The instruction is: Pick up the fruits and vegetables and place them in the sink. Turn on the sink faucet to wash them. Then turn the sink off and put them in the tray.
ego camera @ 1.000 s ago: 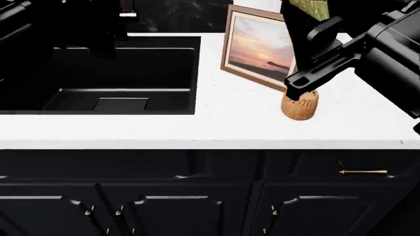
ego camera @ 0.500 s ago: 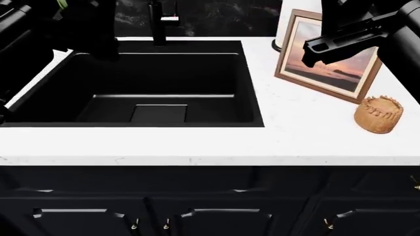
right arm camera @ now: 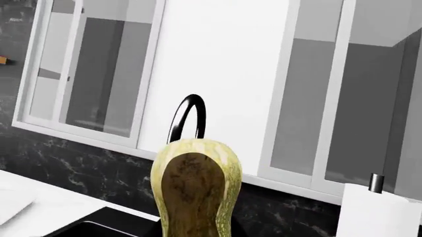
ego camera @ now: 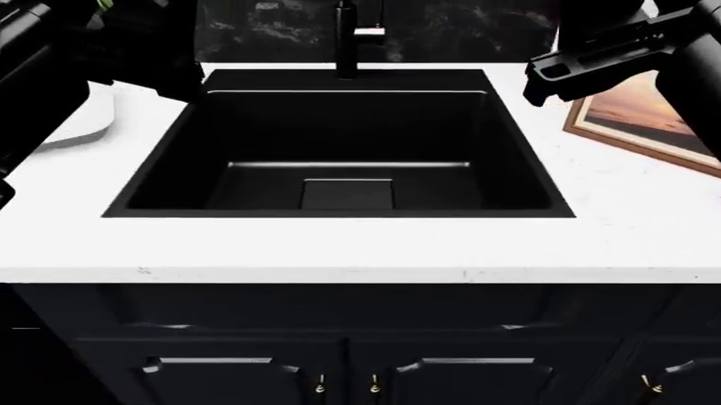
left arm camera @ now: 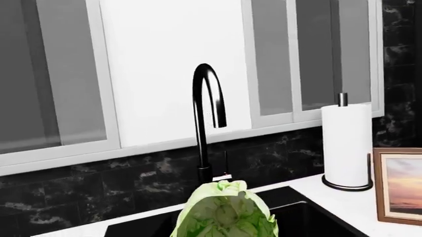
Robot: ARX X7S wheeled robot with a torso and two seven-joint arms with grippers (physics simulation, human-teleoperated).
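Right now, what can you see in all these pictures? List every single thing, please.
cabbage: one, pale green, carried at the left arm.
squash: one, yellowish-tan, carried at the right arm.
sink: one, black, empty, set in the counter.
faucet: one, black, behind the sink.
tray: one, white, left of the sink.
counter: one, white.
framed picture: one, sunset, right of the sink.
paper towel roll: one, white, by the picture.
cabinet doors: dark, below.
arms: two, black; jaws hidden.

Head overlooks sink (ego camera: 338,126); wrists face faucet (left arm camera: 207,123).
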